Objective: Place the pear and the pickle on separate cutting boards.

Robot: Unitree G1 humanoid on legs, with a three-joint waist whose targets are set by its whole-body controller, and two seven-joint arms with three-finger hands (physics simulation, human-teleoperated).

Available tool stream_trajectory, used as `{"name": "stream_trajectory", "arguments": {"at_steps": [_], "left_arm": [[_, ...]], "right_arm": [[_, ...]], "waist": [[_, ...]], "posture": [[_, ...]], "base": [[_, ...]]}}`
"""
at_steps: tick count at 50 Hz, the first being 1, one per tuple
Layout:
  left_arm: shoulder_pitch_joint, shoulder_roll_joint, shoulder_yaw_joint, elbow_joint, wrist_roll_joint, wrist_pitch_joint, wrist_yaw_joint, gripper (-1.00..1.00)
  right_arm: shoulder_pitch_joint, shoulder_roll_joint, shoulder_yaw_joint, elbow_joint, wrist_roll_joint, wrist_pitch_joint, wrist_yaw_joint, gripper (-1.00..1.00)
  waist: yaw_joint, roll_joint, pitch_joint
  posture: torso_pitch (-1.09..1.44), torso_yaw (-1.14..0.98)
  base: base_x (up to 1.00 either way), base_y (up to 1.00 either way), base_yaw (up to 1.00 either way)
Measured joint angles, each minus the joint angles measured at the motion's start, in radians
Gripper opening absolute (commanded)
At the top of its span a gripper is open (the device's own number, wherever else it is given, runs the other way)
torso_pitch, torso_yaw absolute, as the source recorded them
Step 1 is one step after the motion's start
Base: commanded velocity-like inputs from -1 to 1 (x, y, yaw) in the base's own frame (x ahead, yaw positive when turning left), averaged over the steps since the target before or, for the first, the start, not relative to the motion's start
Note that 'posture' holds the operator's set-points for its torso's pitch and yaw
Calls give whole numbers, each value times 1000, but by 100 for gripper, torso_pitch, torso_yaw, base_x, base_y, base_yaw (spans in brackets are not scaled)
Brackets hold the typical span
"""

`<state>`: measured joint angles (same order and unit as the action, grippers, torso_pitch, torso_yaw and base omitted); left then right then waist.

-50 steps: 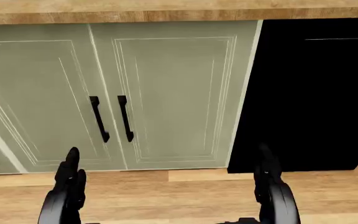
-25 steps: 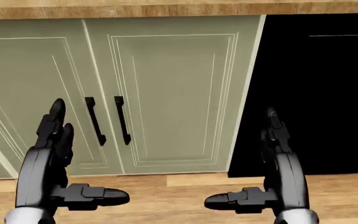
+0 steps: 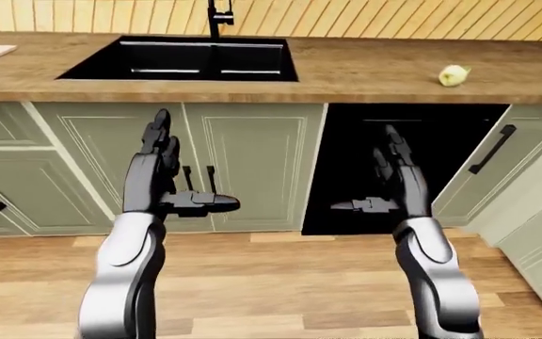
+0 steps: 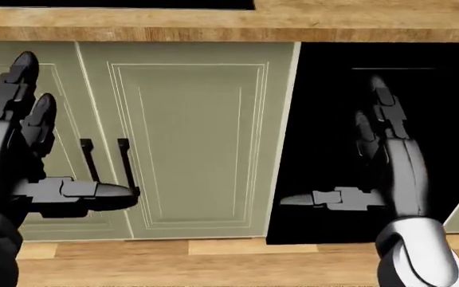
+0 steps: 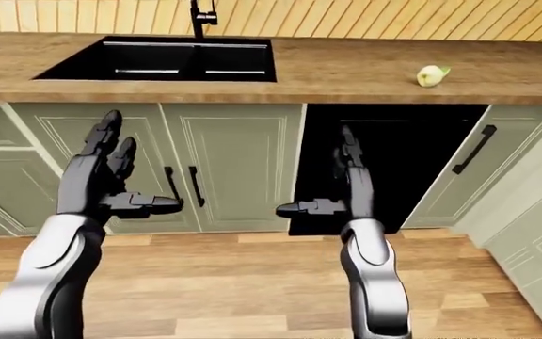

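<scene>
Pear (image 3: 453, 75) lying on the wooden counter (image 3: 365, 70) well right of the black sink (image 3: 182, 58), left hand (image 3: 162, 176) and right hand (image 3: 393, 180) raised below the counter edge, fingers spread wide, both empty, pear up and right of the right hand.

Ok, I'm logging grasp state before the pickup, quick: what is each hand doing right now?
Left hand: open, fingers spread, holding nothing.
Right hand: open, fingers spread, holding nothing.
</scene>
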<state>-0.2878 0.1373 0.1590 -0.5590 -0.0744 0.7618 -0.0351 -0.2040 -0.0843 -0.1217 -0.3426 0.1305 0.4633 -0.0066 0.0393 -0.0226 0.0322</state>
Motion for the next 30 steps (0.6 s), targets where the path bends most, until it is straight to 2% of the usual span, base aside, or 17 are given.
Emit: {"name": "stream_trajectory", "arguments": {"at_steps": [2, 3, 4, 6, 10, 12, 16, 17, 18, 21, 22, 24, 26, 27, 30], "left_arm": [[-4, 1, 0, 7, 2, -4, 1, 100], [-7, -8, -6, 6, 2, -5, 1, 100], [-4, -14, -18, 6, 0, -5, 0, 100], [0, -16, -40, 10, -6, -2, -8, 100], [0, -14, -31, 2, -6, 0, -11, 100], [0, -14, -24, -8, -3, -5, -8, 100], [-1, -13, -18, -14, 1, -15, -3, 100], [3, -12, -14, -9, 3, -17, -1, 100], [10, -15, -13, 2, 4, -15, 0, 100], [16, -15, -13, 20, 7, -1, 4, 100], [11, -14, -13, 14, 6, -1, 4, 100], [4, -12, -13, -3, 5, -11, 4, 100], [1, -12, -13, -13, 4, -23, 4, 100], [-2, -16, -16, -13, 4, -28, 4, 100], [15, -28, -47, 10, -8, -24, -7, 100]], "right_arm": [[-5, -4, -5, -7, 6, 6, 0, 100], [-6, -13, -15, -9, 8, 10, -2, 100], [-4, -17, -28, -8, 9, 13, -6, 100], [2, -20, -48, -7, 5, 21, -18, 100], [-10, -23, -47, -34, 15, 35, -25, 100], [-10, -25, -46, -47, 26, 37, -23, 100], [-11, -29, -54, -55, 38, 35, -25, 100], [-10, -23, -50, -48, 40, 30, -25, 100], [-2, -20, -44, -37, 42, 28, -24, 100], [9, -18, -34, -15, 47, 38, -23, 100], [7, -19, -36, -18, 48, 38, -23, 100], [4, -18, -37, -32, 47, 26, -24, 100], [4, -17, -35, -41, 47, 11, -23, 100], [5, -21, -38, -43, 48, 5, -23, 100], [23, -26, -65, -21, 43, 1, -30, 100]], "waist": [[-3, -43, -10], [-14, -43, -13], [-25, -35, -5], [-35, -36, -2], [-28, 16, 10], [-25, 33, 16], [-19, 66, 8], [-9, 54, 13], [-5, 57, 12], [-9, 75, -14], [-9, 69, -17], [-3, 37, -7], [-4, -8, -5], [-15, -35, -15], [-32, -29, -3]], "posture": [[0, 0], [0, 0], [0, 0], [0, 0], [0, 0], [0, 0], [0, 0], [0, 0], [0, 0], [0, 0], [0, 0], [0, 0], [0, 0], [0, 0], [0, 0]], "base": [[0, -69, 0], [0, -68, 0], [0, -68, 0], [0, -68, 0], [0, -68, 0], [0, -68, 0], [0, -65, 0], [0, -62, 0], [0, -62, 0], [0, -62, 0], [0, -62, 0], [0, -62, 0], [0, -63, 0], [0, -63, 0], [0, -63, 0]]}}
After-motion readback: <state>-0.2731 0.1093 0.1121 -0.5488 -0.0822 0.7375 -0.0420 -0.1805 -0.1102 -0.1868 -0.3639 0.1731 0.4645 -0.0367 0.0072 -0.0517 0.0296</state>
